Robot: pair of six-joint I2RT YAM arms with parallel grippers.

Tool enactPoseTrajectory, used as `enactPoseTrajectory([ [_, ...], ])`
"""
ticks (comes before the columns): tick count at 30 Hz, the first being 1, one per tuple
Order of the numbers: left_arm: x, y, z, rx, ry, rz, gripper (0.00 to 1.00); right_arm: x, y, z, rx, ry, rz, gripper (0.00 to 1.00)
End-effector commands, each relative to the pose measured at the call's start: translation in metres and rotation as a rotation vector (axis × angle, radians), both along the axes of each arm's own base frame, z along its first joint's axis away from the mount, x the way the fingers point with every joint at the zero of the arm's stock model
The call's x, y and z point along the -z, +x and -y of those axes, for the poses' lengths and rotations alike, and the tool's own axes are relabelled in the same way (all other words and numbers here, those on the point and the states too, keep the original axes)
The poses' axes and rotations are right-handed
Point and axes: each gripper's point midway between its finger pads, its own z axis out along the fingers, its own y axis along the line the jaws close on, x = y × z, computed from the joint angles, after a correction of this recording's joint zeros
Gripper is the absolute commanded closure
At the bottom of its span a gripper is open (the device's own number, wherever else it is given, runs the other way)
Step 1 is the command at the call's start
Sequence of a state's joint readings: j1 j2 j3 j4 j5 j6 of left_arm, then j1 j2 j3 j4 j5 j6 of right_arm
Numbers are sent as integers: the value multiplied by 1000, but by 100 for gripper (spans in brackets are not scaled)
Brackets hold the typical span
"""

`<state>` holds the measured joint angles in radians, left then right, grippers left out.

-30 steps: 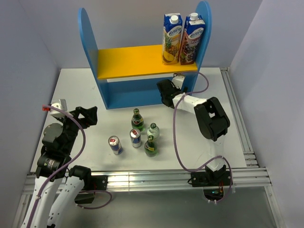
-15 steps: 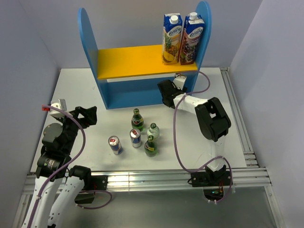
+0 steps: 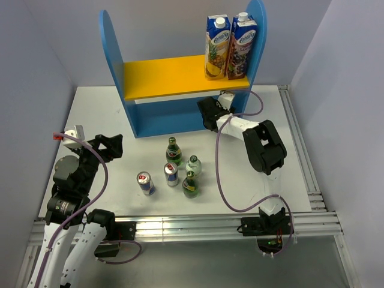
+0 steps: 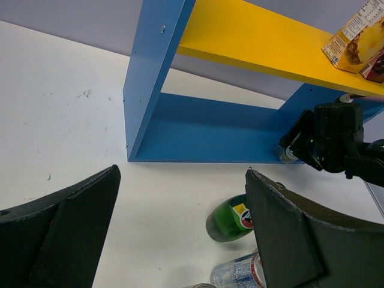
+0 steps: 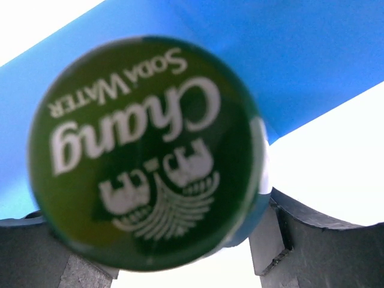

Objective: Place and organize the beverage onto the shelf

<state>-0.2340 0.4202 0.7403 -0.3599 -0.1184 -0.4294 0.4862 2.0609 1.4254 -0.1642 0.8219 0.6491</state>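
Observation:
The blue shelf (image 3: 162, 78) with its yellow-orange upper board stands at the back of the table. My right gripper (image 3: 208, 114) is at the right end of the lower level, shut on a clear soda bottle whose green cap (image 5: 144, 150) fills the right wrist view between the fingers (image 5: 312, 240). Several other drinks stand in front of the shelf: two green bottles (image 3: 173, 151) (image 3: 190, 185), a clear bottle (image 3: 192, 164) and two cans (image 3: 171, 174) (image 3: 144, 183). My left gripper (image 3: 111, 147) (image 4: 180, 180) hangs open to their left, holding nothing.
Two juice cartons (image 3: 217, 48) (image 3: 243, 47) stand at the right end of the upper board. The blue side panels (image 4: 156, 72) and bottom board bound the lower level. Grey walls close in on the left and right of the table.
The right gripper has shut on the bottle and edged slightly toward the shelf. The left arm and the standing drinks have not moved.

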Motion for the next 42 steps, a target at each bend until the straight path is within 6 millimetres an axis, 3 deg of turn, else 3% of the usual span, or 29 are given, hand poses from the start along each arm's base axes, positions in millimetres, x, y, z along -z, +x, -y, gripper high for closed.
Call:
enactPoseTrajectory([
  [1, -12, -1, 1, 14, 9, 52, 9, -79, 32, 6, 68, -1, 241, 100],
  [11, -12, -1, 1, 14, 11, 52, 9, -105, 48, -3, 16, 44, 408, 100],
  [19, -12, -1, 1, 14, 11, 50, 9, -100, 62, -16, -56, 27, 411, 100],
  [21, -10, 0, 1, 14, 12, 48, 9, -99, 61, -15, -74, 8, 402, 71],
  [22, -11, -1, 1, 14, 11, 49, 9, -97, 60, -16, -77, 7, 395, 34],
  [23, -11, -1, 1, 14, 11, 49, 9, -96, 58, -15, -74, 9, 390, 21],
  [25, -12, -1, 1, 12, 10, 50, 9, -94, 57, -13, -70, 4, 380, 6],
  [37, -12, -2, -1, 3, 11, 53, 9, -99, 34, -7, -79, 8, 343, 0],
  [42, -11, -1, -2, 0, 12, 47, 9, -106, 22, -26, -223, 67, 341, 0],
])
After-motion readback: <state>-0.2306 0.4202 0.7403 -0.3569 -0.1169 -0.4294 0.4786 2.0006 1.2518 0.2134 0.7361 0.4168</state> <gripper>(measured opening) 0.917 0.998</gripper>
